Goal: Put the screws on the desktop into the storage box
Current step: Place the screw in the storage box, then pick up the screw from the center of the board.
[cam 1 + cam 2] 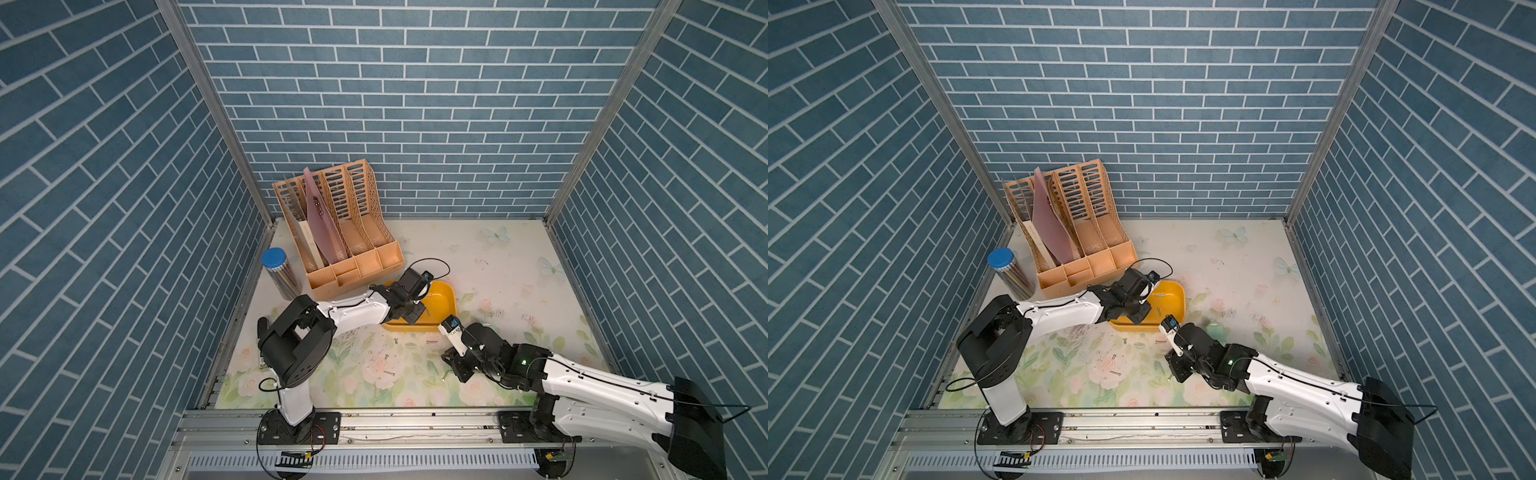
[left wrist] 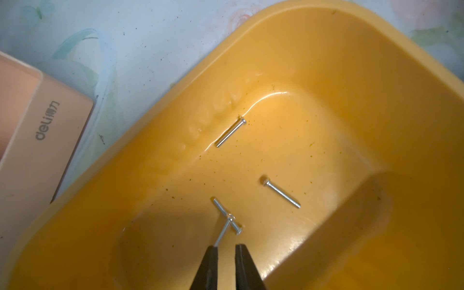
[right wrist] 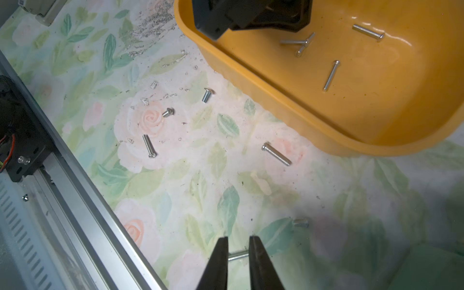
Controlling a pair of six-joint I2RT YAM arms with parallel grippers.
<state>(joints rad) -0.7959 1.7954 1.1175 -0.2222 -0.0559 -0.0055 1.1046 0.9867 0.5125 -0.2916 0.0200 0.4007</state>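
**Blue Brick Room**

Blue brick walls (image 1: 415, 104) stand at 9, 12 and 3 o'clock. Metal posts (image 1: 224, 124) run up the back corners. A peach file rack (image 1: 374, 253) and a blue-lidded jar (image 1: 282, 278) sit at 11 o'clock. A metal rail (image 1: 415, 428) lies at 6 o'clock.

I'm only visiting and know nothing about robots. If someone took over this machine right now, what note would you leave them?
Left gripper: open above the yellow storage box, one long screw touching a jaw.
Right gripper: open, low over the floral desktop, a screw lying across the gap, seemingly not gripped.
Done: four screws in the box, two of them crossed.
Left: six screws visible on the desktop, counting that one.
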